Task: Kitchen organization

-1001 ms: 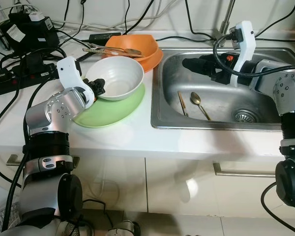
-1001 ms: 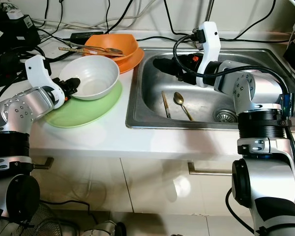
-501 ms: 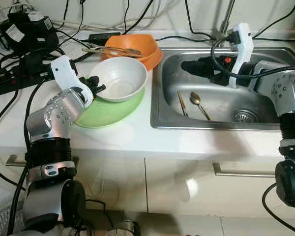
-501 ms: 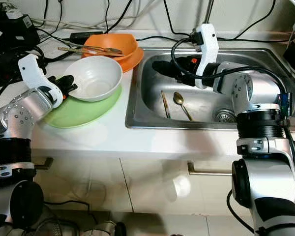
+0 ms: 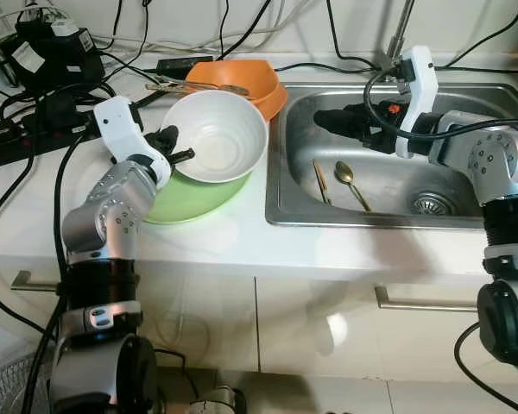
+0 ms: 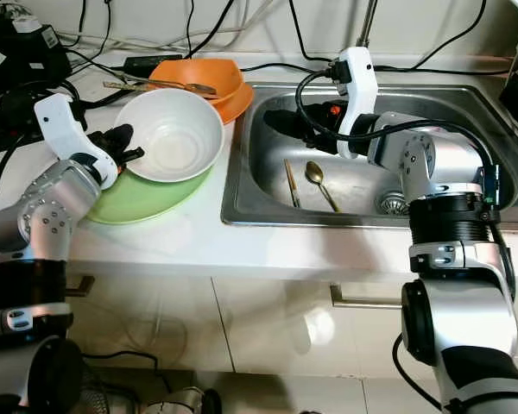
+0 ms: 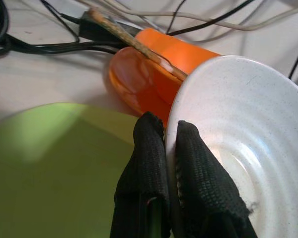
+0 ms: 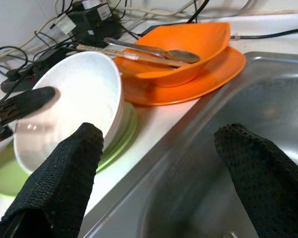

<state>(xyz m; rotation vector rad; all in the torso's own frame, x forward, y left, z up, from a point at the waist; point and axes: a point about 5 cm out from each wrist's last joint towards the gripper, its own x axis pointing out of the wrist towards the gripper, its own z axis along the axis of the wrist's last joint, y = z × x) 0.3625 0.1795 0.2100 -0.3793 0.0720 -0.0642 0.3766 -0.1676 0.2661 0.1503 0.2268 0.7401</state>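
Note:
A white bowl is tilted up on its edge over a green plate on the counter. My left gripper is shut on the bowl's left rim; in the left wrist view one finger lies inside the bowl and one outside. My right gripper hovers open over the left part of the sink, pointing at the bowl, with nothing between its fingers. A spoon and chopsticks lie on the sink floor.
An orange bowl sits on an orange plate behind the white bowl, with utensils laid across it. A power strip and cables crowd the back left. The faucet rises behind the sink; the drain is at its right.
My left gripper has raised and tipped the white bowl toward the sink, so it stands steeper over the green plate. The right gripper has edged slightly left.

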